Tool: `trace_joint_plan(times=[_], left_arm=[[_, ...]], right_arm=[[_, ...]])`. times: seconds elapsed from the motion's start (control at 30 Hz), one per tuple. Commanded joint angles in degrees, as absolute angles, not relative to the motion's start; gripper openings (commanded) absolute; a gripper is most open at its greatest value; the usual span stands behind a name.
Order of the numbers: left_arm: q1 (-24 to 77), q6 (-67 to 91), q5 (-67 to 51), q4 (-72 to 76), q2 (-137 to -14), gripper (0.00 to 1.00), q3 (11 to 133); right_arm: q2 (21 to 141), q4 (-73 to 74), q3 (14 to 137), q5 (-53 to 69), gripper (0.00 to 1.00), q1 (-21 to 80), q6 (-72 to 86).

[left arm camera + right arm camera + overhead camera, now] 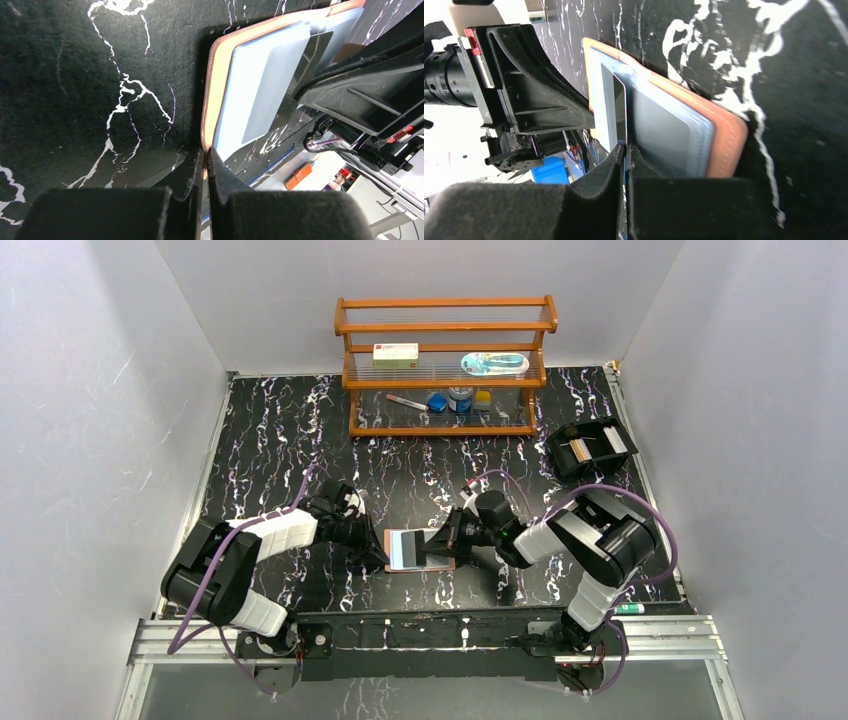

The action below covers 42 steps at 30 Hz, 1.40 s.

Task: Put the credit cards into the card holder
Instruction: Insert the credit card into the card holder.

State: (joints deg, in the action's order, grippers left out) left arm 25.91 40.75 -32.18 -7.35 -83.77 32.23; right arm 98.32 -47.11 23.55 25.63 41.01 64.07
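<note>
The tan-pink card holder (410, 550) lies open on the black marbled mat between the two arms, its bluish clear sleeves facing up. My left gripper (374, 538) is shut on its left leather edge; in the left wrist view the jaws (206, 156) pinch the tan rim (212, 95). My right gripper (452, 536) is shut on a thin grey credit card (614, 107), held on edge over the sleeves (669, 132). The card's far end sits at a sleeve; how deep it is in I cannot tell. More whitish cards (580, 451) stand in a black tray.
The black compartment tray (603, 426) sits at the back right. A wooden rack (445, 330) at the back holds a white box with a red label (395, 354) and small items. A marker (630, 609) lies by the right arm's base.
</note>
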Motion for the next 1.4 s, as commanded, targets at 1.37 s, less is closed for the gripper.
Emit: trace_joint_plan(times=[1.37], left_arm=[[25.7, 40.4, -36.5, -7.5, -81.9, 0.08, 32.0]], right_arm=[[87.5, -16.9, 37.0, 18.2, 0.34, 42.9, 52.7]])
